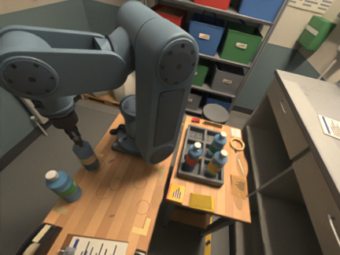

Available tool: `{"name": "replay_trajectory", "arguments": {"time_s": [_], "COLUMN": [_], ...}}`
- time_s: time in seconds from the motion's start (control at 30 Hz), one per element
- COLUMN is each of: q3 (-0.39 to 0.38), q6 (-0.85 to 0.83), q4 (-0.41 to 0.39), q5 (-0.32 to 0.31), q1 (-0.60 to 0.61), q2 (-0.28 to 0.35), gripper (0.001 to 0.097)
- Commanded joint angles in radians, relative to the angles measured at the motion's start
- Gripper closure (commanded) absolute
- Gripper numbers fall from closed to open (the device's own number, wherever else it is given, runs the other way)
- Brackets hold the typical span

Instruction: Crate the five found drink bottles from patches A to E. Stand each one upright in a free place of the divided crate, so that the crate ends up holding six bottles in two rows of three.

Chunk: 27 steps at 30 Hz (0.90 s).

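My gripper [78, 142] reaches down at the left edge of the wooden table and I grip the cap of an upright blue bottle with a yellow band [86, 156]. Nearer the front, a second blue bottle with a green band and white cap [63, 185] stands upright on the table's left side. The divided grey crate [202, 154] sits on the smaller table to the right, holding three upright bottles: one with a red band [192, 156], one with a yellow band [217, 163] and one with a green band [217, 143].
Behind the tables a shelf rack carries blue, green, red and grey bins [224, 39]. The arm's base [128, 130] stands between the bottle and the crate. A grey cabinet [303, 157] flanks the right side. A yellow ring [237, 144] and cards lie beside the crate.
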Motion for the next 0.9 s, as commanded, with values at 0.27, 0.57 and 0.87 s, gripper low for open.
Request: {"name": "replay_trajectory", "arguments": {"time_s": [0.27, 0.57, 0.87], "q3": [-0.060, -0.089, -0.058], "q6": [0.000, 0.000, -0.024], "q4": [0.000, 0.000, 0.000], "q5": [0.065, 0.097, 0.101], "q1": [0.000, 0.000, 0.063], "q2": [-0.007, -0.009, -0.045], "gripper": [0.0901, 0.0901, 0.0901]}}
